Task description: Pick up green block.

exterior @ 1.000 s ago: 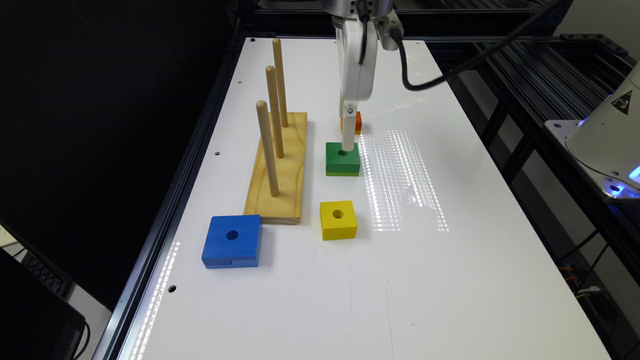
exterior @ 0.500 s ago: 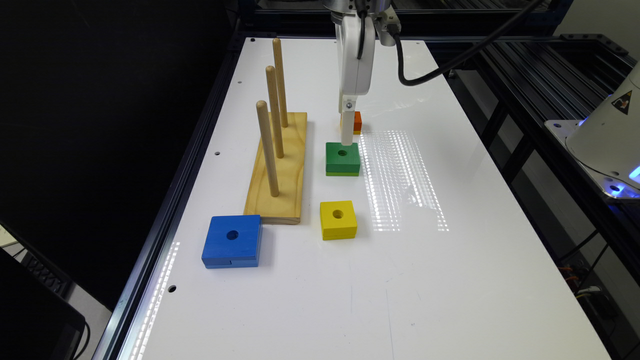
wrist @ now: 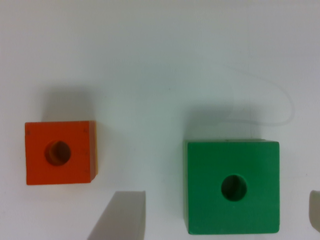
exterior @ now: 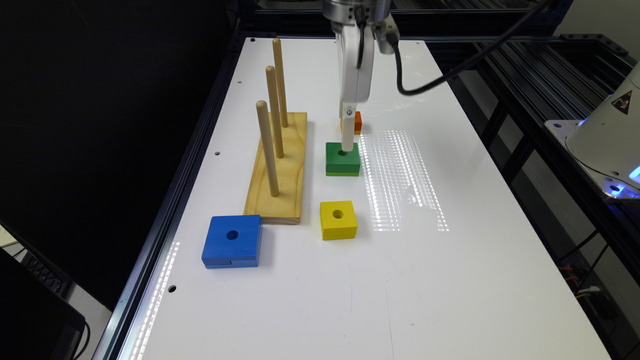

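The green block [exterior: 342, 159] lies flat on the white table, a round hole in its middle, just to the exterior view's right of the wooden peg board. In the wrist view the green block [wrist: 233, 186] sits between my two fingers, one pale fingertip [wrist: 122, 215] on one side and the other at the frame's edge. My gripper [wrist: 217, 212] is open and straddles the block without gripping it. In the exterior view the gripper [exterior: 347, 145] points straight down, its tip at the block's top.
An orange block [exterior: 357, 121] [wrist: 60, 152] lies close behind the green one. A yellow block [exterior: 338, 219] and a blue block [exterior: 232, 241] lie nearer the front. The wooden board [exterior: 280, 170] holds three upright pegs. Open table stretches to the exterior view's right.
The gripper stays over the green block with only a slight shift in height. None of the blocks has moved.
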Motion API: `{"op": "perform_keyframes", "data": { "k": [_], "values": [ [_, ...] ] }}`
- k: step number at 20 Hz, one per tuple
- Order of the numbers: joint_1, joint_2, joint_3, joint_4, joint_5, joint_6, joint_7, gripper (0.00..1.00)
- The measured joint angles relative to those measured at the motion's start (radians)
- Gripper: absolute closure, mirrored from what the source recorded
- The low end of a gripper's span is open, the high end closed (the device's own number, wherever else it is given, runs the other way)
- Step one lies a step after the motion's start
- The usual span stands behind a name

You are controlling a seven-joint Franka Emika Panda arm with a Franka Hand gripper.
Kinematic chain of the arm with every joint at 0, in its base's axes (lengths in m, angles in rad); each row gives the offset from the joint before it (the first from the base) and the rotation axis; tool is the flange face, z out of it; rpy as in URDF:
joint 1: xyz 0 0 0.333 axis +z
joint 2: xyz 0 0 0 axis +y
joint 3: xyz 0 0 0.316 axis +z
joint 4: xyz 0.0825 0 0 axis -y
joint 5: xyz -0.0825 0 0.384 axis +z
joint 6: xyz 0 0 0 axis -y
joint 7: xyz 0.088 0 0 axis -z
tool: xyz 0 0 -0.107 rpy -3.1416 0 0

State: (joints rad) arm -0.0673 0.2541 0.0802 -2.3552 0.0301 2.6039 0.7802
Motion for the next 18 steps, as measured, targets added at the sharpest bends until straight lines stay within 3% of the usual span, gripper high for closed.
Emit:
{"op": "perform_keyframes", "data": {
  "k": [9, 15, 18],
  "values": [
    [0.001, 0.015, 0.003, 0.002, -0.0001, 0.018, 0.0, 0.0],
    [0.004, 0.015, 0.02, 0.004, 0.0, 0.019, 0.008, 0.0],
    [0.005, 0.015, 0.021, 0.004, 0.0, 0.019, 0.008, 0.0]
  ]
}}
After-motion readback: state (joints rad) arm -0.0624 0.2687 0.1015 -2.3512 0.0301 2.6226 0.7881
